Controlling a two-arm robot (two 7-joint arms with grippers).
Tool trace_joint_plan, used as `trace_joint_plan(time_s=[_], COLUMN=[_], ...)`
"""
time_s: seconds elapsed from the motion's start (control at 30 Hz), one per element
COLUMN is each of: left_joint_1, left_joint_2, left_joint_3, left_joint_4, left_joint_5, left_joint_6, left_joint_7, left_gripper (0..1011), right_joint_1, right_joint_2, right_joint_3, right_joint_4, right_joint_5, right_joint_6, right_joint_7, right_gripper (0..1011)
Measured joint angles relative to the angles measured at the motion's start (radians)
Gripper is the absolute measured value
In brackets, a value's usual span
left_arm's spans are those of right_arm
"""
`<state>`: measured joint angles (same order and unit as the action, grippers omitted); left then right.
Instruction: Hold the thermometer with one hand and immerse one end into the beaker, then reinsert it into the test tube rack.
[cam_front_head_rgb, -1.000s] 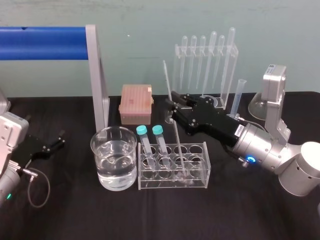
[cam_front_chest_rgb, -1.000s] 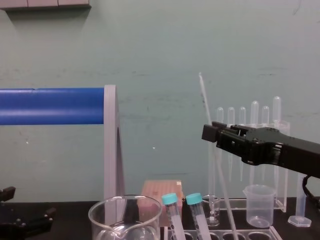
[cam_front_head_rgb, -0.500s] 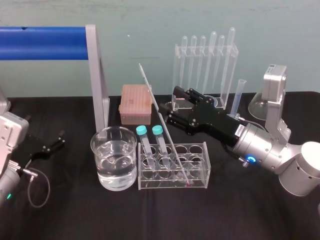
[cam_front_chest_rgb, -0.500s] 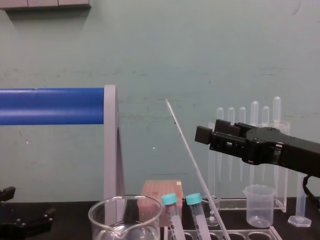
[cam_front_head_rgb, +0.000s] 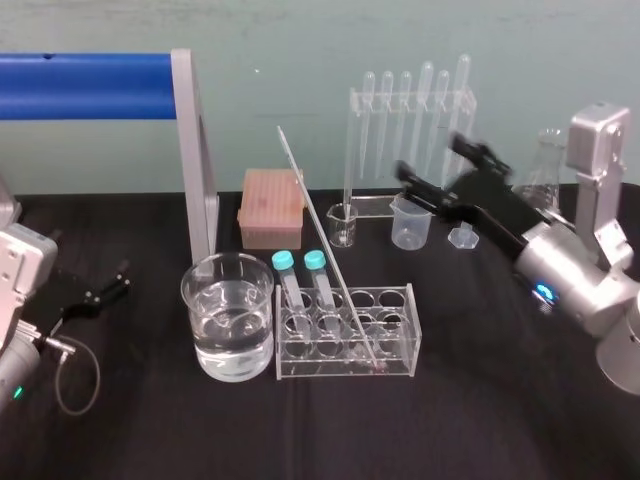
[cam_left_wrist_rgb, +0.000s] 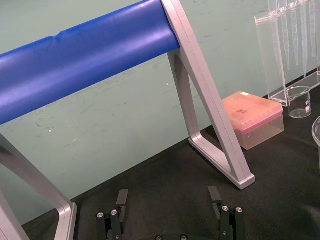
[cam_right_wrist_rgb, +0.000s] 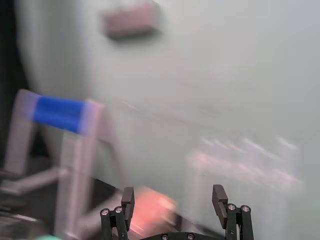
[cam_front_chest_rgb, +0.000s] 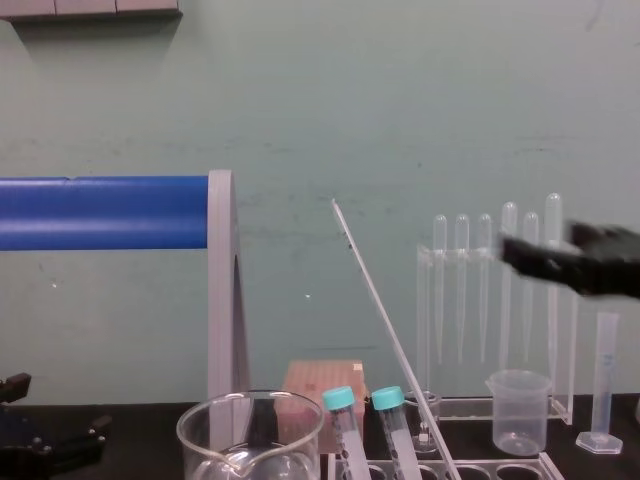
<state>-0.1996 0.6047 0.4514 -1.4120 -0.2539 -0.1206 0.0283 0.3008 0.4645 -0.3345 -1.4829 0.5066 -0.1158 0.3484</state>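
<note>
The thermometer (cam_front_head_rgb: 325, 250) stands free in the test tube rack (cam_front_head_rgb: 400, 297), lower end in a front hole, top leaning back and left; the chest view shows the thermometer (cam_front_chest_rgb: 385, 330) slanting above the rack (cam_front_chest_rgb: 470, 468). The beaker (cam_front_head_rgb: 200, 335), part full of water, stands just left of the rack. My right gripper (cam_front_head_rgb: 428, 153) is open and empty, raised well right of the thermometer near the pipette stand, and streaks across at the right in the chest view (cam_front_chest_rgb: 515, 250). Its wrist view has the right gripper (cam_right_wrist_rgb: 173, 195) with nothing between the fingers. My left gripper (cam_front_head_rgb: 105, 290) rests open at the far left.
Two teal-capped tubes (cam_front_head_rgb: 295, 285) lean in the rack's left holes. Behind stand a pink tip box (cam_front_head_rgb: 271, 205), a small plastic beaker (cam_front_head_rgb: 410, 222), a pipette stand (cam_front_head_rgb: 410, 140), a flask (cam_front_head_rgb: 545, 180), and a blue bar on grey legs (cam_front_head_rgb: 195, 160).
My right gripper opened and let go of the thermometer, which tipped left to lean in the rack. The gripper then pulled back to the right and upward.
</note>
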Motion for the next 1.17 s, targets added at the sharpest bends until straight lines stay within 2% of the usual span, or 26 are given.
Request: trace_joint_plan(time_s=[0.07,0.1,0.13,0.2,0.3,0.4,1.17], left_joint_1=[0.000,0.000,0.000,0.000,0.000,0.000,0.000], left_joint_2=[0.000,0.000,0.000,0.000,0.000,0.000,0.000], left_joint_3=[0.000,0.000,0.000,0.000,0.000,0.000,0.000], left_joint_4=[0.000,0.000,0.000,0.000,0.000,0.000,0.000], left_joint_5=[0.000,0.000,0.000,0.000,0.000,0.000,0.000], left_joint_6=[0.000,0.000,0.000,0.000,0.000,0.000,0.000], left_joint_7=[0.000,0.000,0.000,0.000,0.000,0.000,0.000], left_gripper=[1008,1008,1008,1008,1008,1008,1008], right_joint_1=[-0.038,-0.038,-0.055,-0.074,-0.089,-0.095,-0.089], right_joint_2=[0.006,0.006,0.006,0.003,-0.006,-0.013,-0.010], right_joint_3=[0.027,0.027,0.037,0.047,0.055,0.058,0.054], right_joint_4=[-0.005,-0.005,-0.002,0.011,0.035,0.048,0.041], right_joint_5=[-0.063,-0.063,-0.083,-0.102,-0.115,-0.122,-0.115], right_joint_6=[0.068,0.068,0.103,0.147,0.183,0.195,0.183], right_joint_7=[-0.138,-0.138,-0.188,-0.236,-0.269,-0.279,-0.265], right_gripper=[1002,1002,1003,1003,1003,1003,1003])
